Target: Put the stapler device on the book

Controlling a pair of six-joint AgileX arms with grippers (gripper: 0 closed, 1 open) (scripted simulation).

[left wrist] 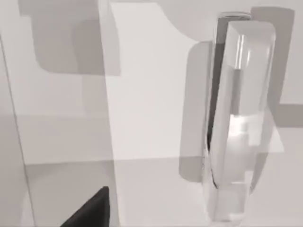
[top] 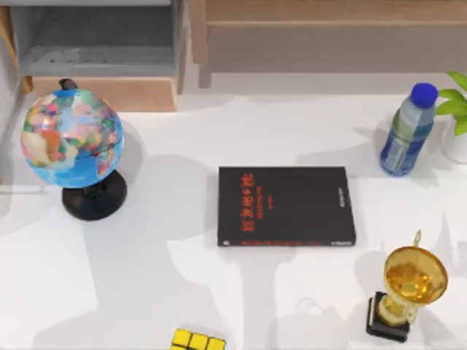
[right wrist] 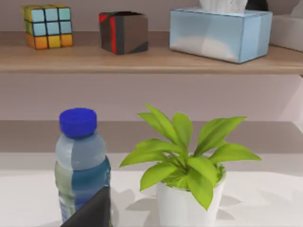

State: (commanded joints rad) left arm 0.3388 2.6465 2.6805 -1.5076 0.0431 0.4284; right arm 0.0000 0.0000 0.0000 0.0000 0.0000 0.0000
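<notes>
The book (top: 286,206) lies flat in the middle of the table, black with red lettering on its cover, and nothing rests on it. The stapler device (left wrist: 236,118) is a narrow white-to-light-grey object with a rounded end, lying on the white tabletop in the left wrist view. A dark wedge of my left gripper (left wrist: 90,210) juts in at the edge of that view, well apart from the stapler device. A similar dark wedge of my right gripper (right wrist: 92,210) shows in the right wrist view, in front of the bottle.
A globe (top: 71,138) stands at the left. At the right are a water bottle (top: 407,131) and a potted plant (top: 456,109), with a gold trophy (top: 408,288) at the front right. A puzzle cube (top: 197,340) sits at the front edge. Shelves (top: 102,51) run along the back.
</notes>
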